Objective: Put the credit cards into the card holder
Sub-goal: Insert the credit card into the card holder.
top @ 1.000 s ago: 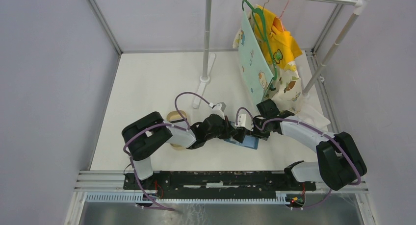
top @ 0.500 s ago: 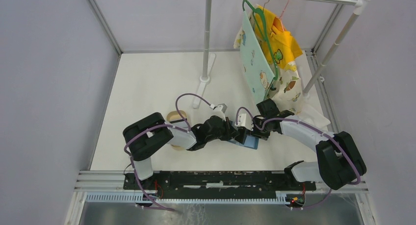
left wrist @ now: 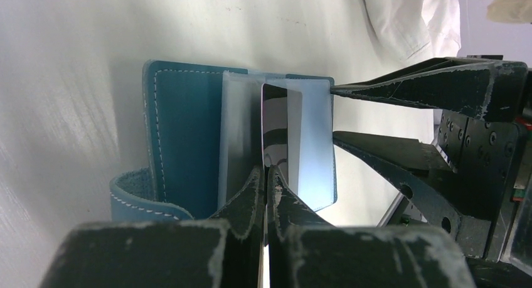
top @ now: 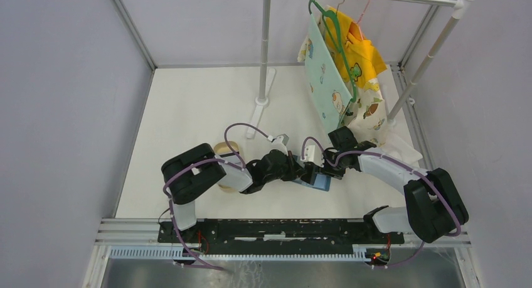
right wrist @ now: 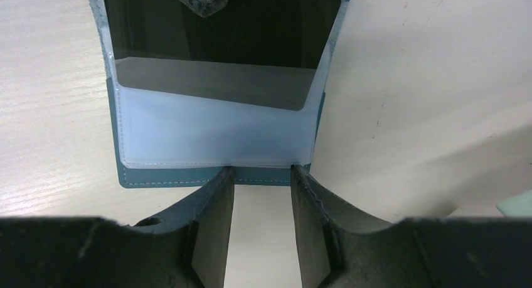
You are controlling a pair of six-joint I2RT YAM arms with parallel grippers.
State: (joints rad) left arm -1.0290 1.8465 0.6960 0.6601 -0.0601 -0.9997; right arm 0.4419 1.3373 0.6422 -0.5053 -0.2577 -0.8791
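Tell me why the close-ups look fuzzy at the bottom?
Left wrist view: the left gripper, pinching a card, is too near the lens and blurs; the card holder is sharp. Right wrist view: the right gripper blurs likewise. Top view: sharp throughout.

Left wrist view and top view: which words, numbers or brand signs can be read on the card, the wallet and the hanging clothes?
No text can be read anywhere.
card: dark and pale patches only, no legible letters.
wallet: plain blue with white stitching, no label.
hanging clothes: cartoon prints, too small to show any words.
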